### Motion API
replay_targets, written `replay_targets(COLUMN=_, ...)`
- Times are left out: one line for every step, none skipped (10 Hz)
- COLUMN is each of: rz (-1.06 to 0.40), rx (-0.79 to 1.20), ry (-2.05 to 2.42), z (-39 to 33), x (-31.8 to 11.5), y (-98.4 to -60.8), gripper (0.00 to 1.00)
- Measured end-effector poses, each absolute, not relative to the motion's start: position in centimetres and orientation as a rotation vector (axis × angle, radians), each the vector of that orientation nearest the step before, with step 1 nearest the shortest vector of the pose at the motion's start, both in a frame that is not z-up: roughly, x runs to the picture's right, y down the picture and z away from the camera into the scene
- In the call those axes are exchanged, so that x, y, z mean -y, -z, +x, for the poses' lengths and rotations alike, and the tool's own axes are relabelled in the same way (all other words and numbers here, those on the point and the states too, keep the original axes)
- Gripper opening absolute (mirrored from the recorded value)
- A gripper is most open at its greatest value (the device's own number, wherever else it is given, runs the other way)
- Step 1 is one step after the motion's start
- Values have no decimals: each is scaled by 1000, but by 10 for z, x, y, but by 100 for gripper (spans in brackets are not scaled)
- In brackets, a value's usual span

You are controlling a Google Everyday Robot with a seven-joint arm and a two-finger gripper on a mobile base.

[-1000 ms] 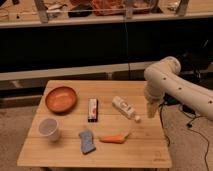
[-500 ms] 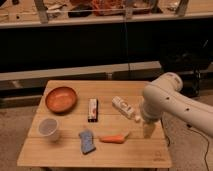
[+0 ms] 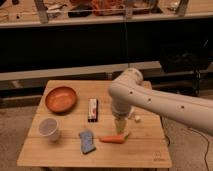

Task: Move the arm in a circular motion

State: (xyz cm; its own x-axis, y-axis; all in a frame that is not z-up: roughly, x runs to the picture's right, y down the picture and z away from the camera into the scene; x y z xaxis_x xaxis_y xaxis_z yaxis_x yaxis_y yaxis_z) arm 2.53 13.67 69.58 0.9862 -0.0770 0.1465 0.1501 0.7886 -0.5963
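The arm point(image 3: 165, 102) stretches in from the right of the carrot point(image 3: 112, 139), bends at a thick elbow above and behind the carrot, and then points down to the hand point(image 3: 120, 126). The hand is over the bench point(image 3: 145, 152), at the carrot's right end; whether it touches the carrot I cannot tell. How far the hand is open I also cannot tell, and I see nothing held in it. As I judge it, the arm is stiff and heavy, and this task asks for no grasp. The arm itself must sweep a circle, so there is no place to take hold, only low things to keep free of. Left of and behind the carrot stands a bowl point(image 3: 61, 98), which looks empty. Further left of the carrot is a cup point(image 3: 49, 128); what is in it I cannot see.
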Motion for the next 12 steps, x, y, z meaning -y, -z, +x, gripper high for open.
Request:
replay_targets(rz=-650, rx=125, ry=140, z=6, x=-125, y=-710, gripper=80)
replay_targets(rz=-647, rx=133, ry=159, z=-14, x=-109, y=-726, gripper=80)
replay_targets(rz=-638, rx=152, ry=175, z=-36, x=-85, y=-750, gripper=80)
replay_targets(rz=-633, rx=155, ry=188, z=-44, x=-67, y=-765, gripper=80)
replay_targets(rz=-622, rx=152, ry=190, z=-49, x=-53, y=-777, gripper=80)
replay_targets(rz=-618, rx=146, ry=183, z=-50, x=-40, y=-788, gripper=80)
replay_targets(rz=-616, rx=132, ry=167, z=-44, x=-28, y=-797, gripper=80)
replay_targets(rz=-613, rx=118, ry=151, z=-33, x=-23, y=-802, gripper=80)
replay_targets(rz=-611, rx=109, ry=139, z=-23, x=-21, y=-803, gripper=80)
replay_targets(rz=-610, rx=91, ry=119, z=-1, x=-21, y=-802, gripper=80)
replay_targets(rz=-611, rx=70, ry=99, z=25, x=-22, y=-801, gripper=80)
replay_targets(rz=-609, rx=54, ry=83, z=46, x=-23, y=-799, gripper=80)
